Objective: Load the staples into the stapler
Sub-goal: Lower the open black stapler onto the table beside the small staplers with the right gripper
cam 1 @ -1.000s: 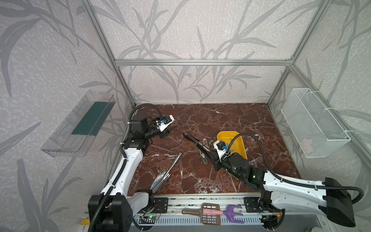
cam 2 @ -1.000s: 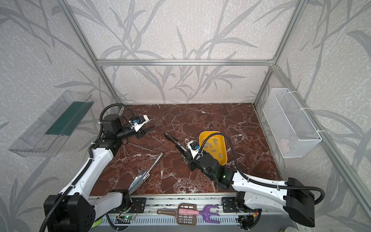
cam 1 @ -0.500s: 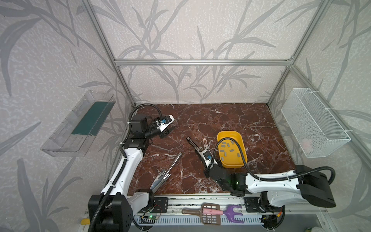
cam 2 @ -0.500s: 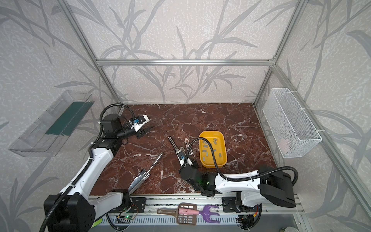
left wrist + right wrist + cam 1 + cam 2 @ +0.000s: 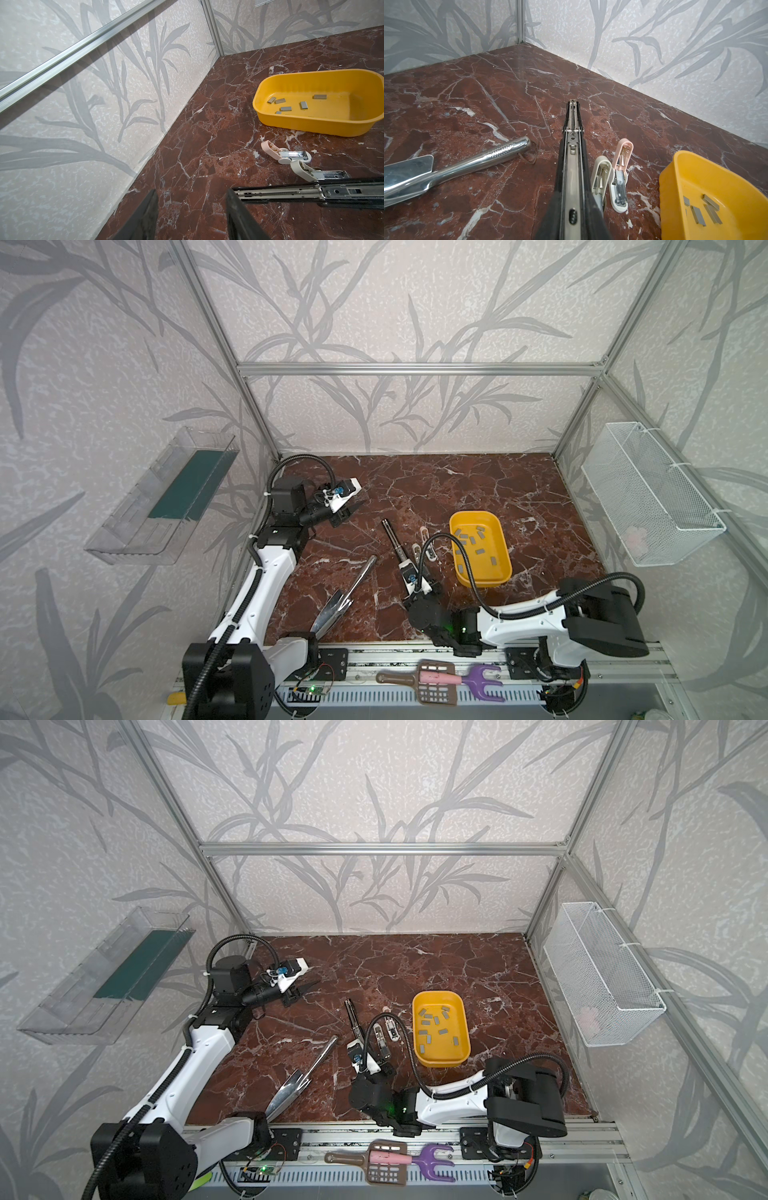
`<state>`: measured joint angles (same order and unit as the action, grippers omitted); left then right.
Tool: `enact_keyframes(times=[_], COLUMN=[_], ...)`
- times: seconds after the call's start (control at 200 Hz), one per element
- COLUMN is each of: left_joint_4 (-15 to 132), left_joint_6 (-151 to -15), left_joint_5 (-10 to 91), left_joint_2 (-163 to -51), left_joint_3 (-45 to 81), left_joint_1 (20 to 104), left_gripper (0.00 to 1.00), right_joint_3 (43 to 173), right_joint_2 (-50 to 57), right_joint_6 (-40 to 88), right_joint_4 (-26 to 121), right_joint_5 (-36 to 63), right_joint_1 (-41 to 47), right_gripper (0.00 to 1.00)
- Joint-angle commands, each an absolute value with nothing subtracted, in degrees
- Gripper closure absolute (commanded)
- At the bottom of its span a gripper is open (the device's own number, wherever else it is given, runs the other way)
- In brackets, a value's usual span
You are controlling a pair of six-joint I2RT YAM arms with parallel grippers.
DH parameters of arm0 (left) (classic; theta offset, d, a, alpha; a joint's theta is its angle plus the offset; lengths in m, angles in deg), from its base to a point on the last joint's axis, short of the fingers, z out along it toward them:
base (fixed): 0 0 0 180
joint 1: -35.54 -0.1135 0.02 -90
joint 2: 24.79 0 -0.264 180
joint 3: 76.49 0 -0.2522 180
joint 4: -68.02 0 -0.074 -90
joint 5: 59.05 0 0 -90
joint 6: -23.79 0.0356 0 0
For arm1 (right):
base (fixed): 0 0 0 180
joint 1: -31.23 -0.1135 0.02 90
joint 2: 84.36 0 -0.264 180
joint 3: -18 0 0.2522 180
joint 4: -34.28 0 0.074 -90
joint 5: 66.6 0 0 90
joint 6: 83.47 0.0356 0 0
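right gripper (image 5: 572,220) pinches the black stapler (image 5: 392,539) by its rear; left gripper (image 5: 192,199) hangs spread, empty. staples (image 5: 286,108) lie in the yellow tray (image 5: 311,124) — best hold the stapler level, channel up, while the left fetches one strip.

Both arms have white links (image 5: 270,572), black joints (image 5: 428,612) and ribbed black cables (image 5: 619,576).

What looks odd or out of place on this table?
A shiny metal scoop lies left of the black stapler; it has no part in stapling. The staples all sit inside the yellow tray, none visibly spilled.
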<state>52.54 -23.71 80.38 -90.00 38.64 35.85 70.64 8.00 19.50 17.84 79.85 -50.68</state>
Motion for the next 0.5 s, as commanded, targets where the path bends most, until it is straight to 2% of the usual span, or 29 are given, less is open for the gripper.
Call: enact_keyframes(times=[0.0, 0.495], left_joint_4=[52.41, 52.28], left_joint_6=[-23.05, -22.82], left_joint_5=[81.4, 81.84], left_joint_2=[-88.83, -88.78], left_joint_3=[38.84, 38.77], left_joint_1=[36.06, 36.15], left_gripper=[0.47, 0.47], right_joint_3=[71.51, 72.81], right_joint_2=[8.56, 17.6], right_joint_6=[23.91, 30.2], right_joint_4=[13.43, 14.13], right_joint_5=[85.23, 85.89], right_joint_1=[-51.06, -50.85], right_gripper=[1.0, 1.0])
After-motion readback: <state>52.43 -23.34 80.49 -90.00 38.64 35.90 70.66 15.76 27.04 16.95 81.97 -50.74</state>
